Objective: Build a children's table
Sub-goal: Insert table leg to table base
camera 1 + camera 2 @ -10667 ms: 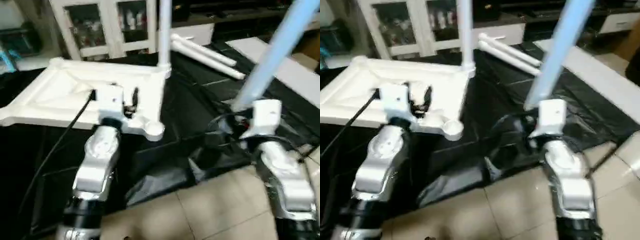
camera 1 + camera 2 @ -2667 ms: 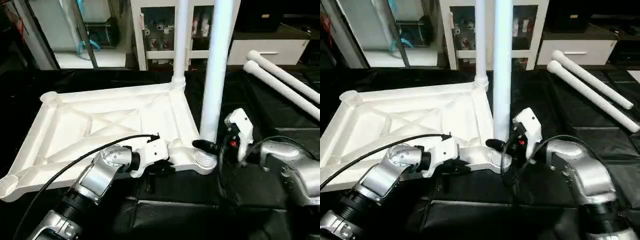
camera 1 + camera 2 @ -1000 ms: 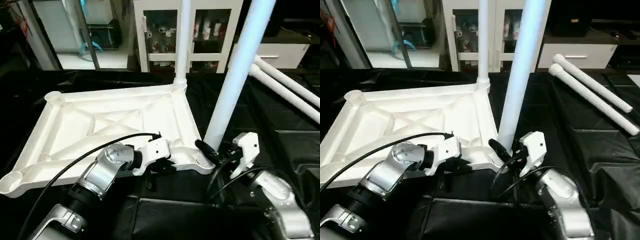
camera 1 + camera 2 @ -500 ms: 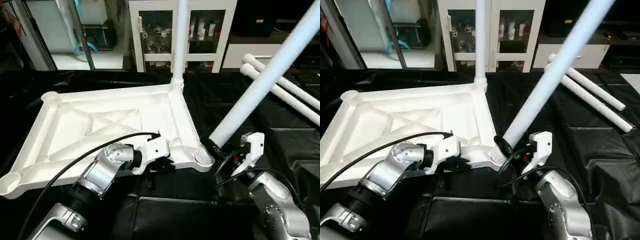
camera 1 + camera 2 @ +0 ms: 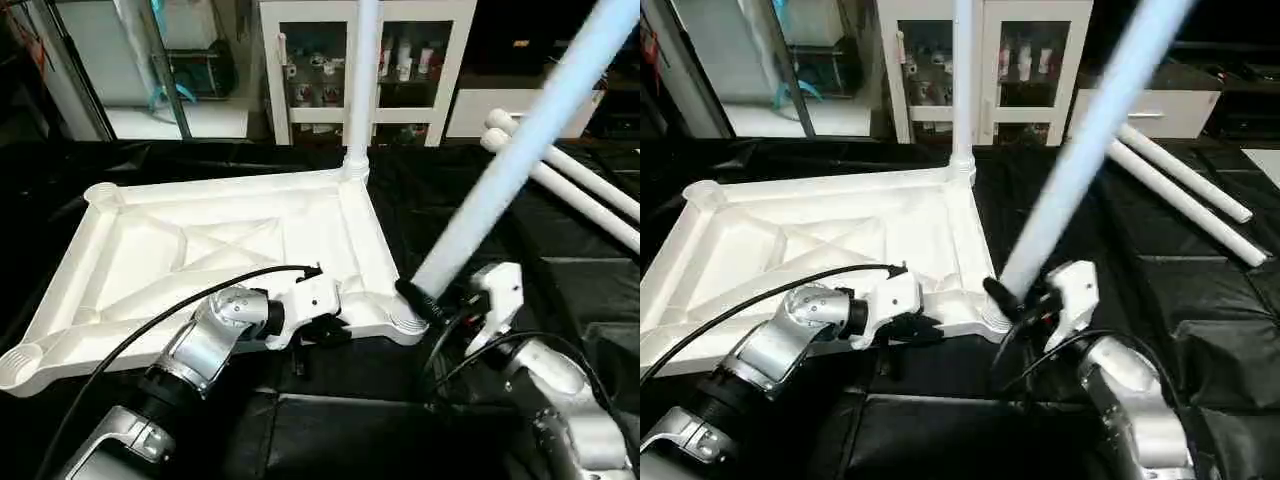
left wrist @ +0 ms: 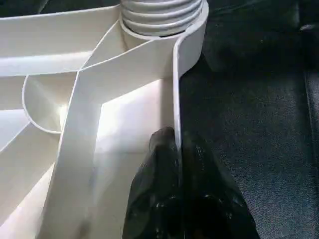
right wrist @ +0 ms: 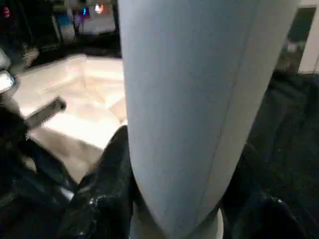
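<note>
Tabletop (image 5: 230, 240) lies ribbed side up on the black-covered work table (image 5: 560, 290), with 1 leg (image 5: 358, 90) already standing upright in the socket at the 12 o'clock corner. Left gripper (image 6: 177, 149) is pinched together on the thin rim wall of the tabletop, close to the threaded socket (image 5: 408, 318) at about 5 o'clock. Right gripper (image 5: 1025, 300) is clamped around the base of a second leg (image 5: 520, 150), whose shaft leans steeply toward 2 o'clock while its foot sits at, or just beside, that near socket; whether the tip is actually inside the collar cannot be told. 2 spare legs (image 5: 570, 190) lie side by side on the cover at about 2 o'clock, well apart from the tabletop.

Principal risk: the tilt. If the leg is pushed down or turned at this angle, the end may cross-seat or jam on the threaded collar, or skid off onto the cover. A sideways load from the long leaning shaft could also lever the light tabletop upward or slide it, since only a narrow pinch on 1 rim wall restrains it. Slippage within the right grip, low on a tapered tube, would let the shaft topple toward the spare legs. Bringing the leg upright before pressing seems the safer course.
</note>
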Robot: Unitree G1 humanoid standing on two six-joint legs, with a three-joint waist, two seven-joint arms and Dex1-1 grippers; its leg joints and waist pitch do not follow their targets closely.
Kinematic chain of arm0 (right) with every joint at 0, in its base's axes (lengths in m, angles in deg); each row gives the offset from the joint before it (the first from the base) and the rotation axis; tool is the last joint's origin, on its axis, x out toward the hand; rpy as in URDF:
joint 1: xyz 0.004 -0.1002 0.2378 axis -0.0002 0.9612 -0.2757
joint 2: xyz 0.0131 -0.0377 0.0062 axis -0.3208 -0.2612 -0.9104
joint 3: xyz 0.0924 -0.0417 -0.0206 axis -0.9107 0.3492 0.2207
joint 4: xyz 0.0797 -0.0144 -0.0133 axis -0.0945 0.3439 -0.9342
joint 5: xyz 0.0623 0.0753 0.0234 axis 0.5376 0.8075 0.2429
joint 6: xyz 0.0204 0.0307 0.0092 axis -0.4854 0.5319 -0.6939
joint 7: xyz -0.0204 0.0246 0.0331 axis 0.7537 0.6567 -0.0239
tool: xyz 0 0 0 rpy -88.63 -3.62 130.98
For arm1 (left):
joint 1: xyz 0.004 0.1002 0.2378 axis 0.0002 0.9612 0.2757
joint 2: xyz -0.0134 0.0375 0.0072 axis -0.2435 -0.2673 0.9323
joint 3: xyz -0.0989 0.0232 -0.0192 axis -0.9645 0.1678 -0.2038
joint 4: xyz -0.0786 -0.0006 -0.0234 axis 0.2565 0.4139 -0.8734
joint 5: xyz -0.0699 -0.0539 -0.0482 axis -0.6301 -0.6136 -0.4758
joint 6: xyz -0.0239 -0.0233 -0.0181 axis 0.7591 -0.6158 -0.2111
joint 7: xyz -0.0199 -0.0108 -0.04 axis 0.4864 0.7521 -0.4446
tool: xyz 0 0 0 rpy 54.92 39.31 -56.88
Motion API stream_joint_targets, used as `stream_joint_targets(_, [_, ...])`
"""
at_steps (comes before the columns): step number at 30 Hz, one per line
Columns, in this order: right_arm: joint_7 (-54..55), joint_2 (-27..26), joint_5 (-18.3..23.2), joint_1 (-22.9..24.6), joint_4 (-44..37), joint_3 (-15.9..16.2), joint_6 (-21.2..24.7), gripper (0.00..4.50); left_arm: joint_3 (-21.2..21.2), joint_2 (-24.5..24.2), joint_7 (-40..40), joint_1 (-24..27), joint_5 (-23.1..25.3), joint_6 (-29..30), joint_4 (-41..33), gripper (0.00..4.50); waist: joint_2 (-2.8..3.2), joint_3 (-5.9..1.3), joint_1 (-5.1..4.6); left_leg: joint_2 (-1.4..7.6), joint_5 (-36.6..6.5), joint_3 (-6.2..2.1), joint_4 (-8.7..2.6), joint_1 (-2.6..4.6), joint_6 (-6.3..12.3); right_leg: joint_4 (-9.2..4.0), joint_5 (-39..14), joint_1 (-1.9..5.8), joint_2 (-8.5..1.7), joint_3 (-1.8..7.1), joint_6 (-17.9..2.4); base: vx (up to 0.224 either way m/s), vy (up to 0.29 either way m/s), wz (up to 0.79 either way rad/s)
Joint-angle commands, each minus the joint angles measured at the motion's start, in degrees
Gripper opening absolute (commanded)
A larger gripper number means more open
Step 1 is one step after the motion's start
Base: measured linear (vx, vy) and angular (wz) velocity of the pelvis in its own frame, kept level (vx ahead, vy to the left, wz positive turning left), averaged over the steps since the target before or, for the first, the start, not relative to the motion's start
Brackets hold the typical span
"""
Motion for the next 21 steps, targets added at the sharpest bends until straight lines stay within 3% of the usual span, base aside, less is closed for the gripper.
stream_joint_targets(1, [0.66, 1.22, -5.66, 4.73, 8.67, 4.37, 4.82, 1.86, -1.66, 0.27, -1.95, -1.74, -0.84, -2.59, -0.05, 0.0, -0.96, -0.45, -0.59, 5.69, -32.94, -4.06, -6.12, 0.99, -2.89, -6.59, -38.07, -1.19, -5.25, 3.21, -4.09, 0.0, 0.0, 0.0])
stream_joint_targets(3, [0.55, 1.53, -5.49, 4.61, 8.84, 4.64, 5.45, 1.86, -1.64, 0.22, -1.86, -1.74, -0.81, -2.57, -0.1, 0.0, -1.02, -0.41, -0.71, 5.57, -35.2, -4.18, -5.95, 1.52, -3.23, -6.91, -40.12, -1.6, -5.16, 3.08, -3.3, 0.0, 0.0, 0.0])
stream_joint_targets(5, [0.08, 2.19, -5.72, 4.36, 9.44, 5.35, 6.18, 1.86, -1.59, 0.1, -1.66, -1.73, -0.77, -2.64, -0.08, 0.0, -1.04, -0.34, -0.77, 5.57, -36.29, -4.31, -5.99, 1.56, -3.37, -7.05, -40.68, -1.63, -5.16, 3.01, -2.97, 0.0, 0.0, 0.0])
stream_joint_targets(8, [-2.74, 4.35, -5.64, 3.93, 10.95, 7.23, 10.72, 1.86, -1.23, -0.28, -0.75, -1.61, -0.79, -2.97, -0.14, 0.0, -0.98, -0.41, -0.93, 5.66, -37.81, -4.53, -6.37, 1.37, -3.82, -6.83, -38.84, -1.29, -5.0, 2.92, -2.92, 0.0, 0.0, 0.0])
stream_joint_targets(13, [-6.07, 7.0, -5.5, 3.33, 11.01, 8.27, 14.69, 1.86, -0.98, -0.64, 0.24, -1.55, -0.99, -2.89, -0.35, 0.0, -1.03, -0.65, -0.96, 5.68, -37.13, -4.31, -6.4, 1.61, -3.6, -7.0, -36.69, -1.33, -5.05, 3.01, -3.74, 0.0, 0.0, 0.0])
stream_joint_targets(14, [-6.32, 6.85, -3.93, 2.92, 10.6, 7.35, 15.78, 1.86, -0.93, -0.71, 0.44, -1.54, -1.01, -2.92, -0.36, 0.0, -1.01, -0.7, -0.92, 5.69, -36.78, -4.27, -6.4, 1.66, -3.56, -7.0, -36.13, -1.33, -5.08, 3.04, -3.97, 0.0, 0.0, 0.0])
stream_joint_targets(15, [-7.03, 6.43, 2.15, 0.9, 8.88, 3.63, 19.4, 1.86, -0.8, -0.92, 1.11, -1.55, -1.12, -2.96, -0.41, 0.0, -0.98, -0.7, -0.91, 5.67, -36.26, -4.26, -6.46, 1.63, -3.29, -7.0, -35.22, -1.25, -5.04, 3.14, -4.44, 0.0, 0.0, 0.0])
stream_joint_targets(17, [-7.82, 7.0, 5.53, -0.91, 7.77, 1.59, 21.38, 1.86, -0.65, -1.08, 1.64, -1.59, -1.18, -3.01, -0.44, 0.0, -0.92, -0.87, -0.75, 5.83, -35.37, -4.21, -6.49, 1.5, -3.18, -6.71, -32.56, -1.08, -4.96, 3.26, -5.5, 0.0, 0.0, 0.0])
stream_joint_targets(21, [-10.89, 9.79, 7.4, -3.43, 6.27, 0.79, 24.08, 1.86, -0.58, -1.16, 1.93, -1.81, -1.17, -3.22, -0.22, 0.0, -0.85, -1.4, -0.18, 6.01, -28.96, -3.33, -6.33, 1.17, -2.64, -5.84, -23.48, -0.51, -4.99, 3.55, -8.87, 0.0, 0.0, 0.0])
